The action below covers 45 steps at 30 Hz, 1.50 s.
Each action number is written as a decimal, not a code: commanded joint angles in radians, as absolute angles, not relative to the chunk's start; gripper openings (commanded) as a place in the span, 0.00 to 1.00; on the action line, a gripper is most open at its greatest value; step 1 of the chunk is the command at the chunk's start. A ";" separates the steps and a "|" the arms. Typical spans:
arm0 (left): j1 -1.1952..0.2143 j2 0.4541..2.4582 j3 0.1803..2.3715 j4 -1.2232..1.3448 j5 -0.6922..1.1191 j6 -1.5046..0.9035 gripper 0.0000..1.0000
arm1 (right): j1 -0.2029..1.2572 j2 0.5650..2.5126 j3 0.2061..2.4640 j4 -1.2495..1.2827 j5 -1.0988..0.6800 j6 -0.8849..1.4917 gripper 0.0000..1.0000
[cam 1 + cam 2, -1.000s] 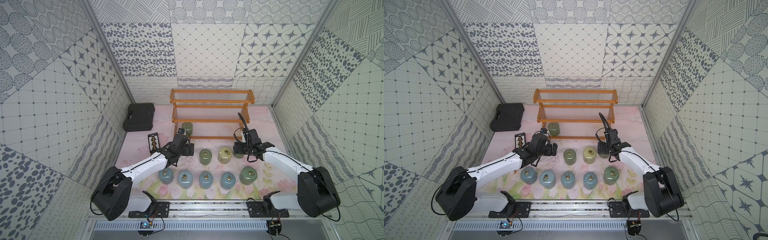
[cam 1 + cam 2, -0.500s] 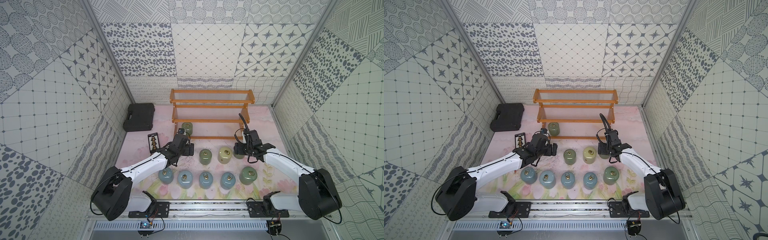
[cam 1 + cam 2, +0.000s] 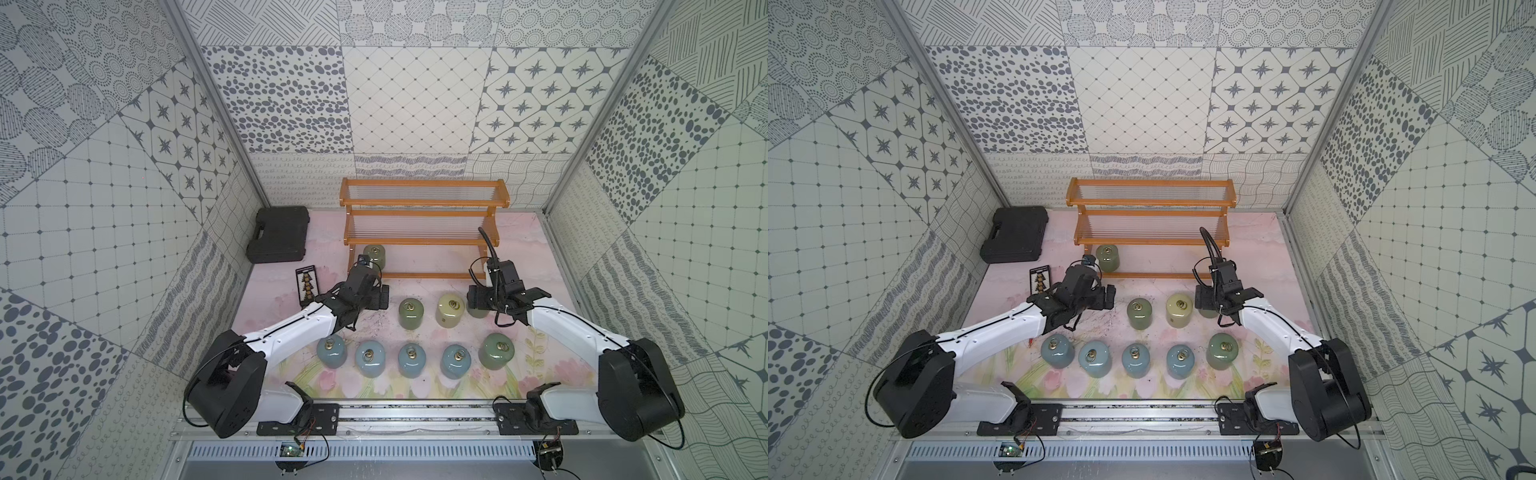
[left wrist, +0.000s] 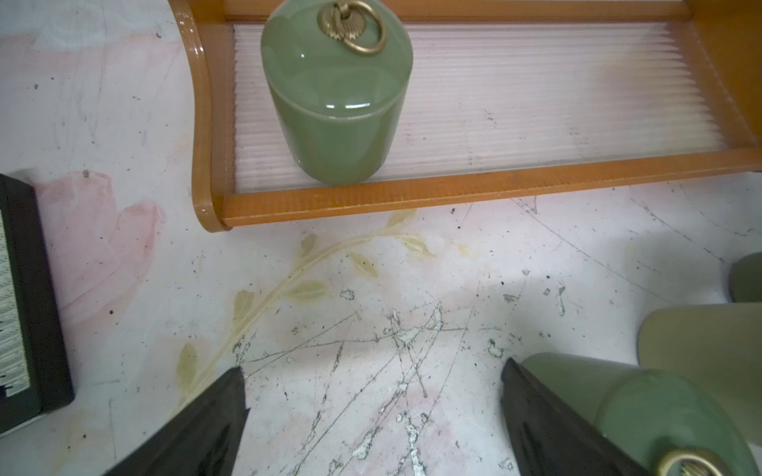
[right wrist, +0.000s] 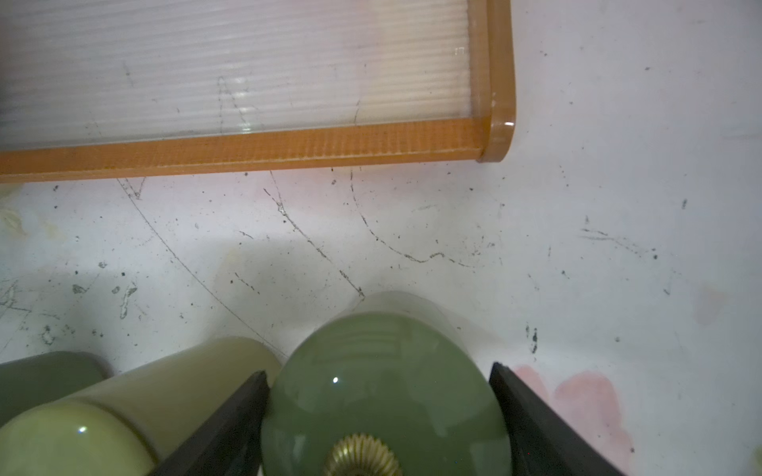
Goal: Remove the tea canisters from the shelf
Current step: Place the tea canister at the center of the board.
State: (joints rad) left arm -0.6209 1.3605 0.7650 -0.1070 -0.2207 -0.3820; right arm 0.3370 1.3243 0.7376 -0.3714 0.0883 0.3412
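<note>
In both top views the shelf (image 3: 424, 202) stands at the middle of the tabletop's (image 3: 519, 249) far edge. It has three stepped tiers, a glossy orange-brown frame and clear ribbed slats. One sage green canister (image 3: 374, 257) stands upright at the left end of its lowest tier, with a domed lid and a brass ring. Near the front edge, four light blue canisters (image 3: 370, 358) and a front green canister (image 3: 496, 351) form a row. Behind them stand a middle green canister (image 3: 410, 313), the cream canister (image 3: 450, 309) and a third green canister (image 3: 478, 312), half hidden under the right gripper (image 3: 473, 299). A black plastic case (image 3: 278, 235) lies at the far left corner. The small black card (image 3: 306, 284) near it carries print too small to read. The left gripper (image 3: 376, 297) hovers before the shelf's left end.

In the left wrist view its dark fingers (image 4: 206, 432) stand wide apart over scratched floral tabletop, with nothing between them. The sage green canister looks smooth and glossy.

In the right wrist view dark fingers (image 5: 231, 424) flank the third green canister's shiny lid, close on both sides. I cannot tell whether they press it. The cream canister stands just beside it
</note>
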 commanded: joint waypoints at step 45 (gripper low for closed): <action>-0.529 1.625 1.085 -0.166 -0.216 -0.316 1.00 | 0.331 1.243 0.862 -0.360 0.105 0.310 1.00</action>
